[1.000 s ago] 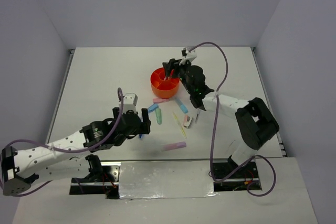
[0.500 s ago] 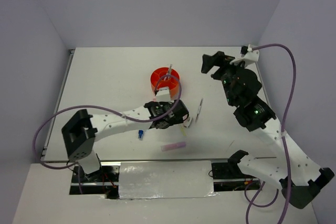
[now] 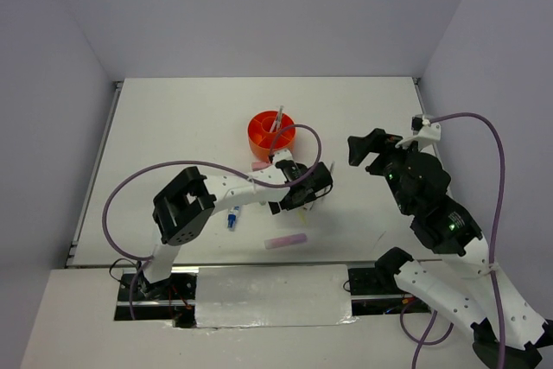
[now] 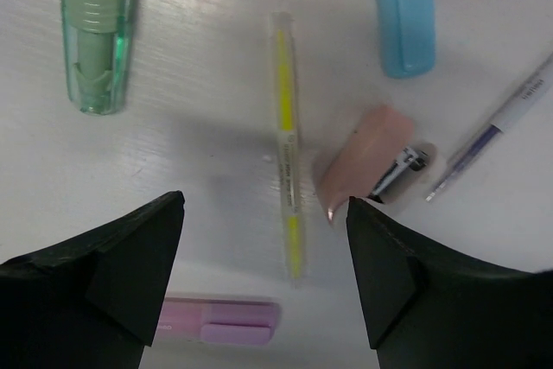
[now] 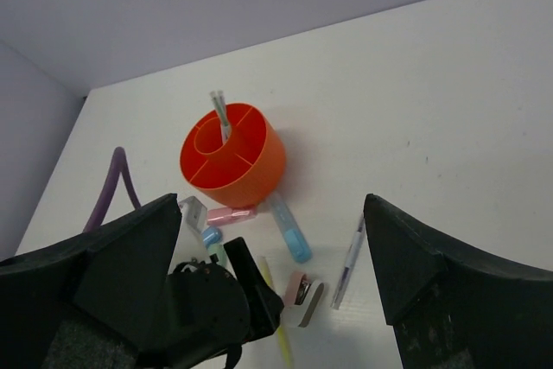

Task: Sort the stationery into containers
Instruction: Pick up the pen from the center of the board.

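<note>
The left claw (image 3: pixel 301 194) hangs low over the scattered stationery, its jaws spread wide with nothing pinched. Straight beneath it, in the gap between its two fingers (image 4: pixel 112 274), a thin yellow pen (image 4: pixel 286 144) lies lengthwise on the white table (image 4: pixel 199 127), touching neither finger. A pink eraser (image 4: pixel 363 162) sits just beside one fingertip, with a small dark, silvery piece against it. Farther ahead of the claw, a green highlighter (image 4: pixel 95 32) lies off to one side and a blue highlighter (image 4: pixel 404 15) to the other. A slim clear pen (image 4: pixel 492 131) runs out past the eraser. Back near the claw's root, a pink highlighter (image 4: pixel 216 333) peeks out between the fingers.

The right claw (image 3: pixel 363 149) hovers high in the air, well apart from everything, its jaws also wide and empty. Ahead of it and below stands the orange organizer (image 5: pixel 233 157), with two upright pens (image 5: pixel 220 114) standing in it. The other pink highlighter (image 5: pixel 229 213) lies just beside the organizer's foot, on the side facing the left claw.
</note>
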